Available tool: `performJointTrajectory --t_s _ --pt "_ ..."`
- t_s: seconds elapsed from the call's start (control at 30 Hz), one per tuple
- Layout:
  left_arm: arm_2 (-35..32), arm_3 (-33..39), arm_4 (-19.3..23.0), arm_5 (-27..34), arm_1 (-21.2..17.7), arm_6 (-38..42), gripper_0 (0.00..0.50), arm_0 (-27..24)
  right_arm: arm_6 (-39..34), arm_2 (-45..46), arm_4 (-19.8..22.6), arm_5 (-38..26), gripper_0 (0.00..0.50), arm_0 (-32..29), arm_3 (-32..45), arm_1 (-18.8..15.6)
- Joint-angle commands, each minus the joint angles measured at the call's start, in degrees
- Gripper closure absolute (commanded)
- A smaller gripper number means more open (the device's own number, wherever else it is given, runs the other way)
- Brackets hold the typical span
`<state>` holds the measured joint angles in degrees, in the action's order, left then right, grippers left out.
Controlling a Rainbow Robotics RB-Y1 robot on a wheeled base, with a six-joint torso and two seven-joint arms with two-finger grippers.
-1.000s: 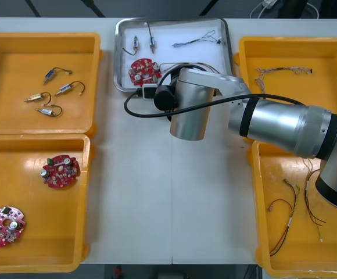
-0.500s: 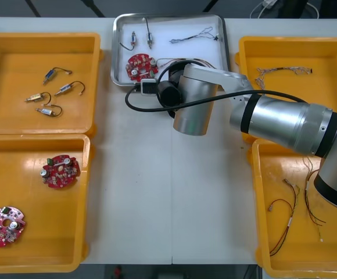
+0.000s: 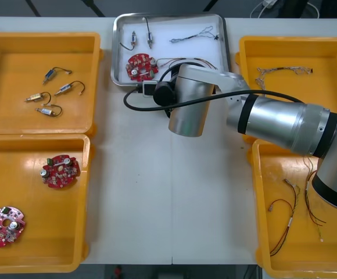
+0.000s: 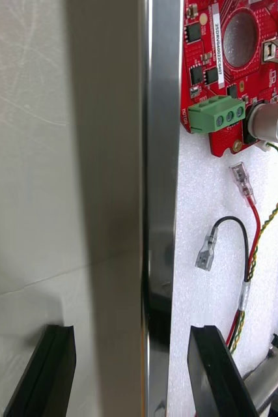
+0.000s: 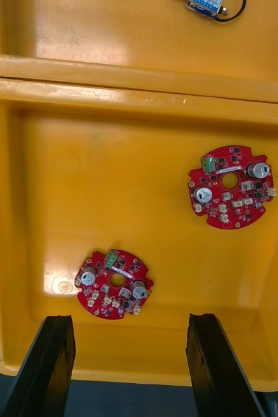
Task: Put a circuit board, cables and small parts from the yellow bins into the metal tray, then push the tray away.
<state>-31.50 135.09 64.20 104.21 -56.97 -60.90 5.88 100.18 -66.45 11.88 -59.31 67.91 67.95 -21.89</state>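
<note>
I see the tabletop (image 3: 157, 203) carrying four bins (image 3: 17, 87), two at each side; the tray (image 3: 168, 55), white inside, sits between the far pair at the far edge. My right arm (image 3: 273, 119) reaches in from the right to the tray's near rim. The right gripper (image 4: 129, 374) is spread wide astride that rim, one finger (image 4: 41, 371) over the tabletop, the other (image 4: 213, 371) over the white lining; whether either touches the rim I cannot tell. The left gripper (image 5: 129, 368) hangs with fingers apart and nothing between them short of the near left bin (image 3: 46, 221), where two boards (image 3: 60, 170) lie apart. In the tray a board (image 3: 138, 65) lies near the near left corner; just beside it lies a cable with red, black and yellow-green wires; a thin cable (image 3: 194, 38) lies toward the far right corner; two small parts (image 3: 135, 40) lie beyond the board. The far left bin holds four more parts (image 3: 49, 75); both right bins hold cables (image 3: 282, 71).
</note>
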Motion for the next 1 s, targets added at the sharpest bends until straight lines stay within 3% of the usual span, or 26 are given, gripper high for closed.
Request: performJointTrajectory --t_s 0.03,0.2,0.53,0.8,1.0 --pt "-1.55 1.41 0.31 -0.41 -1.04 -0.71 0.000 1.07 1.51 3.35 -0.28 -5.03 0.000 0.46 6.58 -0.34" --pt "-1.55 1.41 0.31 -0.41 -1.04 -0.71 0.000 1.07 2.13 5.02 0.25 -11.44 0.000 0.38 14.05 -2.81" --pt "-1.55 1.41 0.31 -0.41 -1.04 -0.71 0.000 1.07 1.16 11.52 12.20 -25.77 0.000 0.11 31.28 -10.01" --pt "-1.55 1.41 0.31 -0.41 -1.04 -0.71 0.000 1.07 -10.27 16.44 20.82 -34.47 0.000 -2.96 41.74 -15.81" --pt "-1.55 1.41 0.31 -0.41 -1.04 -0.71 0.000 1.07 -22.39 21.63 27.50 -38.95 0.000 -7.45 49.03 -22.40"
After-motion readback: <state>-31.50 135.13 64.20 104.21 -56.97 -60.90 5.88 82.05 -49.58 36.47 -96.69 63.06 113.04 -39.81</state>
